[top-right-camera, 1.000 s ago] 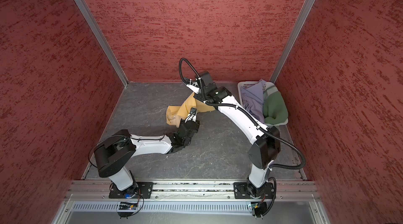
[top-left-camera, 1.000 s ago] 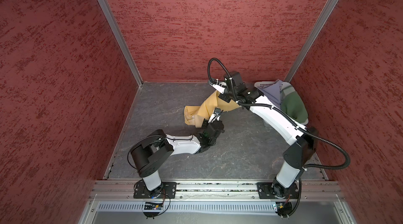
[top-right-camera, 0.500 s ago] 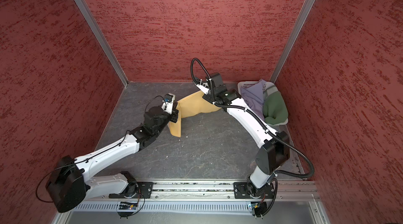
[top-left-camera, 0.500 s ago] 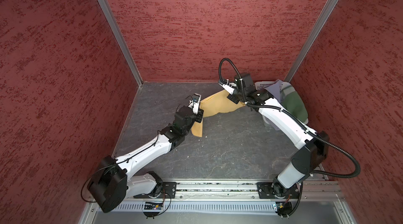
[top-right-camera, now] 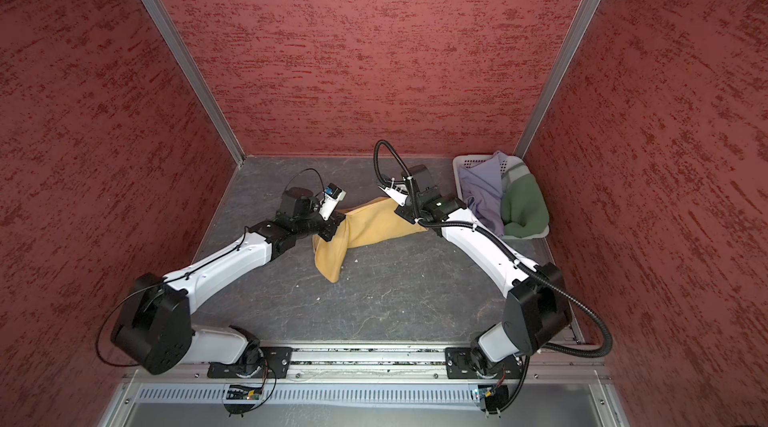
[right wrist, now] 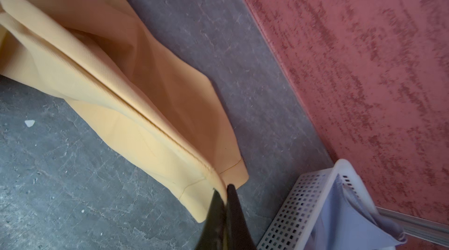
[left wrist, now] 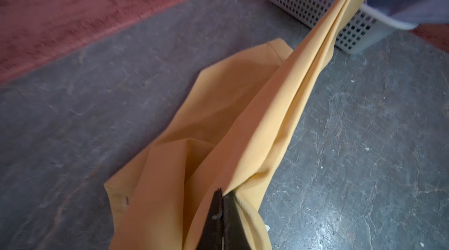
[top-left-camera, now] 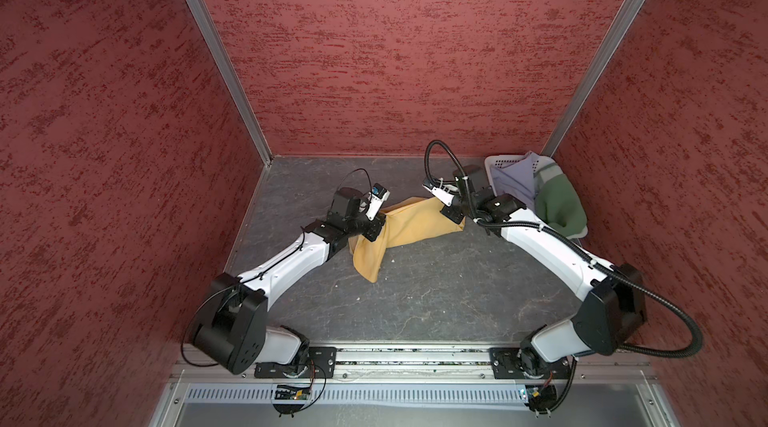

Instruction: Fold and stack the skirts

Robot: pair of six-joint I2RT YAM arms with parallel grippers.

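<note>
Left tool (left wrist: 222, 194) clenched on one end of the mustard skirt (left wrist: 218, 120), right tool (right wrist: 224, 188) clenched on the other end. We see both pinches clearly in the wrist views, with cloth caught between shut jaws. The skirt's upper edge runs taut between the two tools as a doubled seam line. The rest sags below it, and the lower part seems to rest on the grey counter (top-left-camera: 436, 292). In both top views the skirt spans the middle of the back half of the counter. A loose corner droops toward the front, just under the left tool (top-left-camera: 374, 227).

Progress, as we judge it: early. No skirt is folded and no stack exists anywhere. The mustard one is only held spread, not laid flat, so we read this as the stretch-out step before a first fold. The lavender skirt (top-left-camera: 513, 180) and green skirt (top-left-camera: 559, 202) sit bunched in the white basket (top-left-camera: 498, 161), untouched. Left to do: lay down and fold the mustard skirt, then pull out, fold and stack the other two.

Around: the basket sits in the back right corner, just beside the right tool (top-left-camera: 451, 213) and its arm, and could get bumped. The red back wall (top-left-camera: 395, 72) is near. A few white specks (right wrist: 29, 123) lie on the counter, harmless we think.
</note>
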